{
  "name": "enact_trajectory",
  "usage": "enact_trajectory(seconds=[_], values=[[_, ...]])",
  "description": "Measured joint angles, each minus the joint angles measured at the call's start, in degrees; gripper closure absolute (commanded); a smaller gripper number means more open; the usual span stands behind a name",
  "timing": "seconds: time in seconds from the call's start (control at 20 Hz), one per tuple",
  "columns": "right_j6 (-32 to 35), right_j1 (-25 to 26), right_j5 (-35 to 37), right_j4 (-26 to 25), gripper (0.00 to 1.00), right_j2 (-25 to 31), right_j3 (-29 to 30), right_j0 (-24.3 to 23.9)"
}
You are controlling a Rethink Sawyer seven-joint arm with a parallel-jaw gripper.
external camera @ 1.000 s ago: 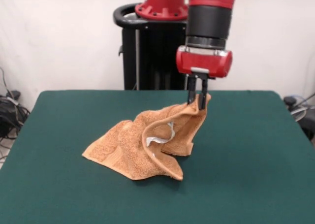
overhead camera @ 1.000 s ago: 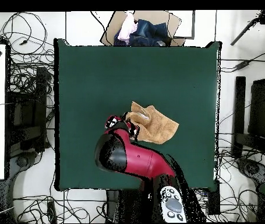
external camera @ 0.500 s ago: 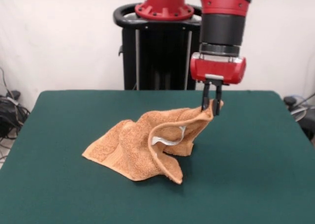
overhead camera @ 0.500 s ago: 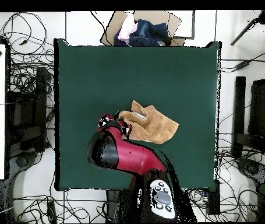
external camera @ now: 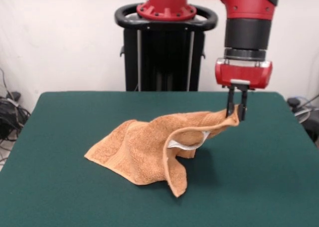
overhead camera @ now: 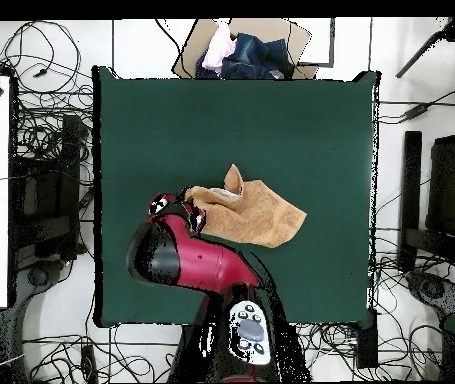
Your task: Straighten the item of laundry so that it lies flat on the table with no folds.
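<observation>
Nearest the camera in the front view, a folded flap of the towel [external camera: 149, 152] hangs down to a point on the table [external camera: 60, 197], its edge curled under. Behind that flap the bulk of the towel lies bunched on the felt, the low corner spread out on the side away from the gripper. Under the raised fold, a white tag [external camera: 187, 142] shows. Farther back, the towel rises in a taut ridge to its lifted corner, which the gripper [external camera: 236, 107] pinches between narrow, closed fingers, above the table and beside the towel's resting mass. From overhead, the towel [overhead camera: 256, 212] sits near the table's [overhead camera: 131, 120] middle, stretched toward the gripper [overhead camera: 186, 208] at one end.

The risks, as I judge them:

- The pinch takes only a small bit of the corner; a harder pull against the terry's drag on the felt could slip it free, and the towel would drop back in a heap.
- The whole towel may slide after the gripper rather than unfold, since nothing pins the far corner.
- The near flap is doubled under; dragging may tighten that fold instead of opening it.
- Lowering the corner too close to the towel's mass would lay a new fold over the tag.
</observation>
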Motion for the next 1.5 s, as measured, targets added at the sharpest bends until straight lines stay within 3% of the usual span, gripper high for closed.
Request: enact_trajectory(seconds=[0.35, 0.8, 1.5], values=[[0.0, -5.65, 1.37, -0.82, 1.0, 0.21, 2.19, -4.49], [0.0, -12.86, 1.8, -6.03, 1.0, 1.36, 5.54, -16.65], [0.0, -14.05, 1.8, -12.44, 1.0, 4.84, 8.75, -23.36]])
